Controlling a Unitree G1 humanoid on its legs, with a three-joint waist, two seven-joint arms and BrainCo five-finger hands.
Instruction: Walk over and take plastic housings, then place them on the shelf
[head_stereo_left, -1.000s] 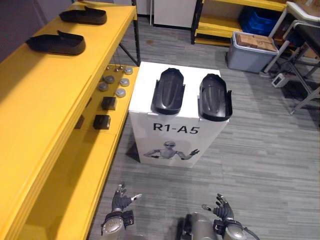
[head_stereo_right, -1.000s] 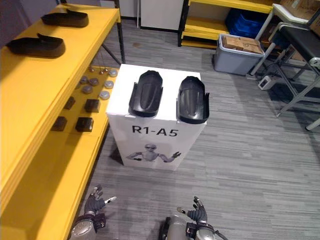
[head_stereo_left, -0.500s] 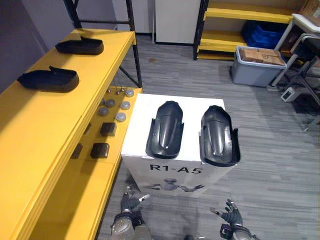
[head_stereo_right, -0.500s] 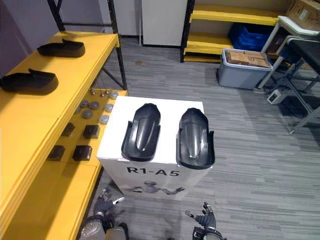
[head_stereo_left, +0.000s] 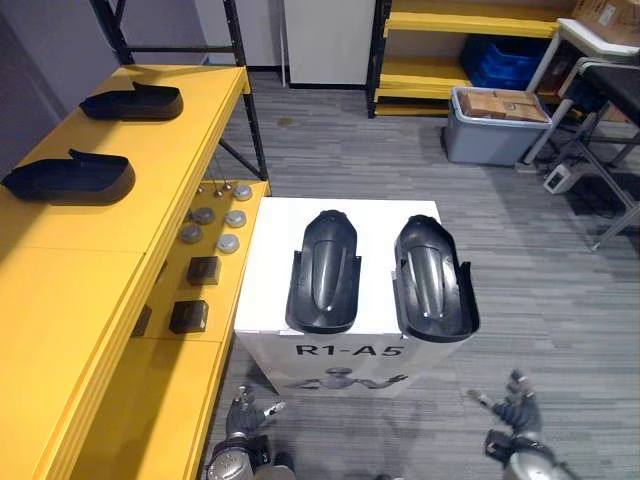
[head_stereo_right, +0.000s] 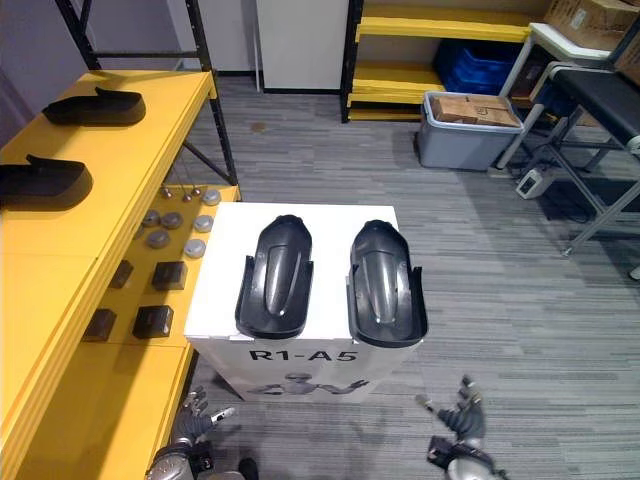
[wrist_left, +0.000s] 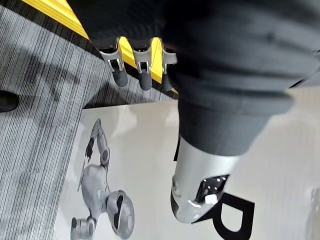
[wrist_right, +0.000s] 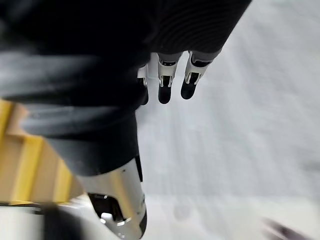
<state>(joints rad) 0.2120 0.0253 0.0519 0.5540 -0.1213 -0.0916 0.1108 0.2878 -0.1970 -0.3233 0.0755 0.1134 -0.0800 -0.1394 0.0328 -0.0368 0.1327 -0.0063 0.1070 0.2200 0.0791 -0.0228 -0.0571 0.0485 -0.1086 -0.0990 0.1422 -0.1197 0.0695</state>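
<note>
Two head eyes look steeply down, sharing the white box (head_stereo_left: 262, 290) mid-frame; the left wrist camera faces its printed front closely.

The camera now stands closer to the white box (head_stereo_left: 262, 290) and looks more steeply down on the black housings (head_stereo_left: 325, 270). The right hand (head_stereo_left: 514, 412) now sits farther out, past the box's right corner, fingers spread.
</note>
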